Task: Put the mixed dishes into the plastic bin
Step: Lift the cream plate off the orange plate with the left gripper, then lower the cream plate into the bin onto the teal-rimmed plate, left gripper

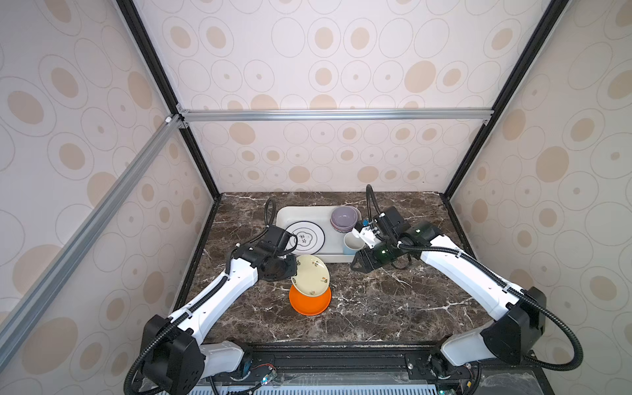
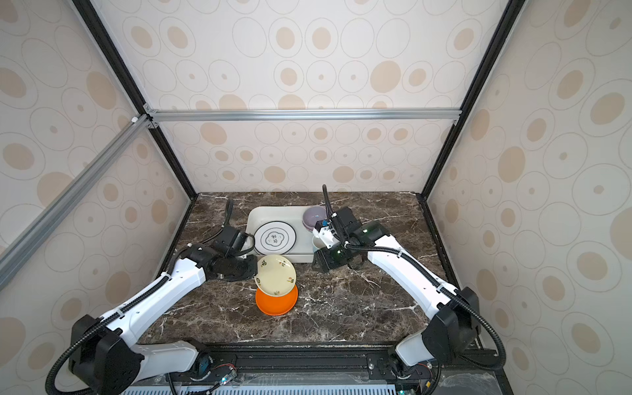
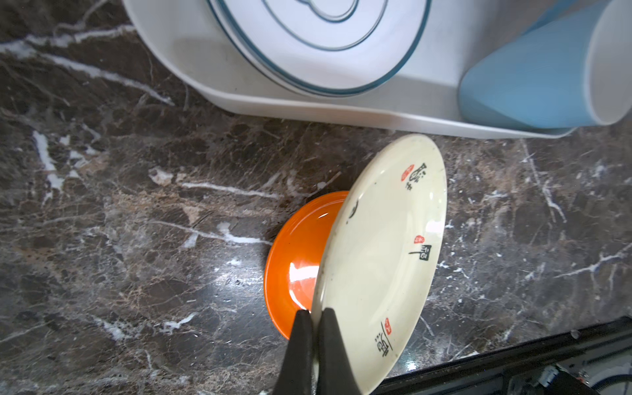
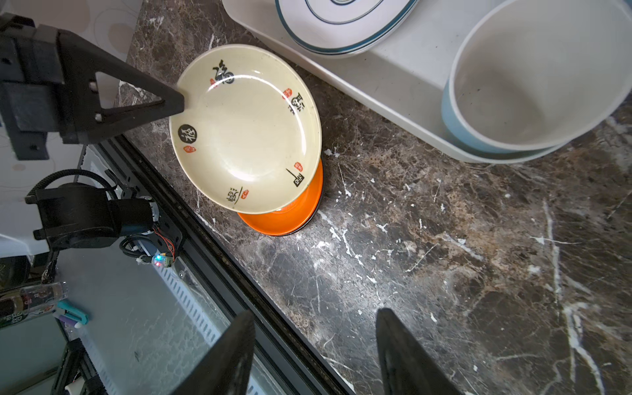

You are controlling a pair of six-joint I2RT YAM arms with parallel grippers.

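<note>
Bin (image 1: 301, 213) part-filled, more to load
Left gripper (image 3: 313, 313) pinches cream plate (image 3: 383, 246) above orange plate (image 3: 297, 246); right gripper (image 4: 316, 313) gapes empty.

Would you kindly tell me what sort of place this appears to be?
Most likely a robot test cell staged as a kitchen counter, not a home: wallpapered panels on an aluminium frame, a marble-look tabletop, and a left arm and right arm mounted on a front rail.
</note>
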